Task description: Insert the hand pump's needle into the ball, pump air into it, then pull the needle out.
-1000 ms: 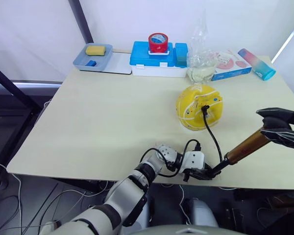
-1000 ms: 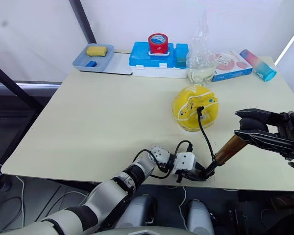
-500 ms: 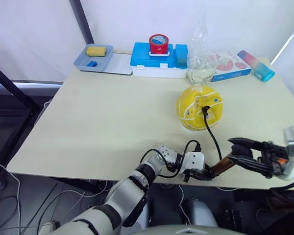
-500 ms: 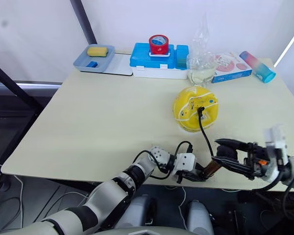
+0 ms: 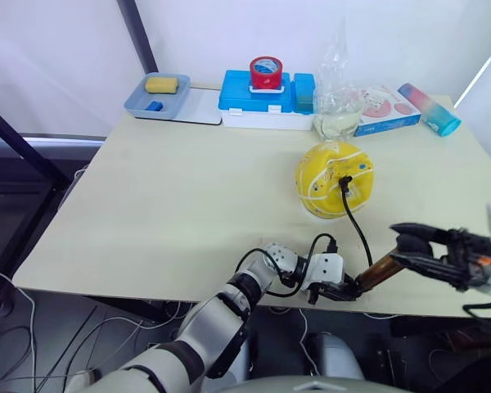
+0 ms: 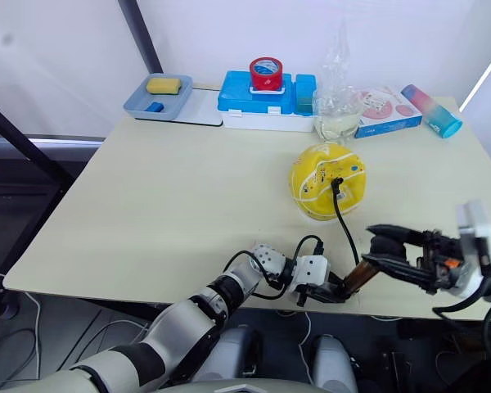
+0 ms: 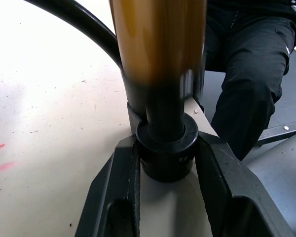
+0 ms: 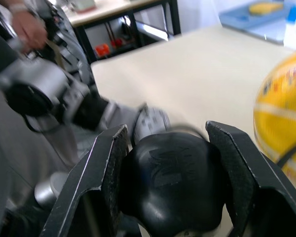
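Pumping is what this looks like, mid-stroke. The right gripper (image 5: 416, 243) is clamped around the black knob handle of the hand pump (image 5: 376, 268), its 2 fingers (image 8: 106, 163) pressed on either side of that knob in the right wrist view. The left gripper (image 5: 337, 291) is clamped on the black cap at the pump's other end, right at the near edge of the table (image 5: 172, 196), pinning it there.

What changed: 1.0 s ago the right gripper was way out to the right with a long stretch of gold barrel showing. At 0.5 s ago it had shoved in close to the left gripper, barely any barrel visible. Now it has backed off a little and a bit more barrel is showing again. So I'd read that as 1 push done and the pull-back of the next stroke starting.

The hose (image 5: 356, 223) runs from the pump up to the ball (image 5: 333, 178), which sits on the table just beyond, same spot as before. The needle (image 5: 342, 182) fitting is stuck in the ball's near side, so insertion is done. My guess is more strokes, then pulling the needle.
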